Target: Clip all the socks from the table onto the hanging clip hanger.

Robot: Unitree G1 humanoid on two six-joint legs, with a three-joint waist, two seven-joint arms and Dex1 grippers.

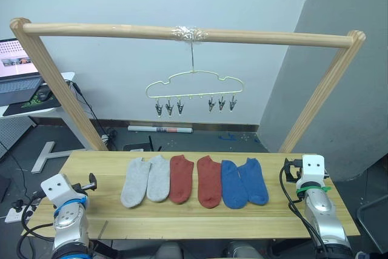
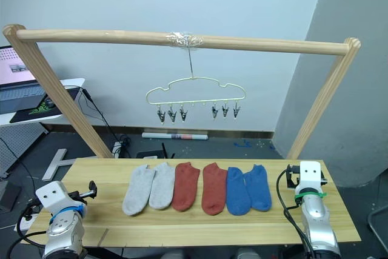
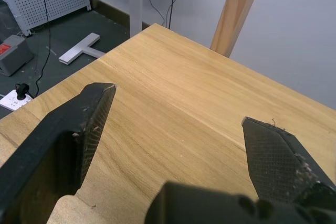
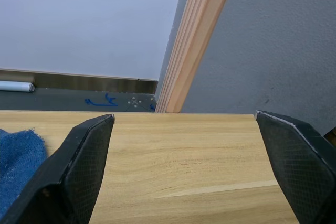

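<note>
**Six socks laid out, every clip bare**

Both hands sit nearest, low over the front corners of the surface (image 1: 91, 219). On the left side, the left hand (image 3: 181, 129) has its black fingers spread wide with nothing between them, above bare wood. On the right side, the right hand (image 4: 184, 150) is likewise spread wide and empty, with a corner of blue knit just beside it in its wrist view.

Between them the socks lie flat in a row, toes toward the robot: two grey socks (image 1: 146, 179) on the left, touching each other, two red socks (image 1: 195, 179) in the middle, two blue socks (image 1: 244, 181) on the right. Above and behind, the clip hanger (image 1: 194, 88) hangs by its hook from a wooden pole (image 1: 109, 29), its six clips in two groups of three, all without socks, so no pair is hung yet.

These socks look light, soft and limp; one will likely droop and fold when lifted. Pinching the cuff edge, at the far end, seems best, leaving a free margin of cuff for a clip to bite.
</note>
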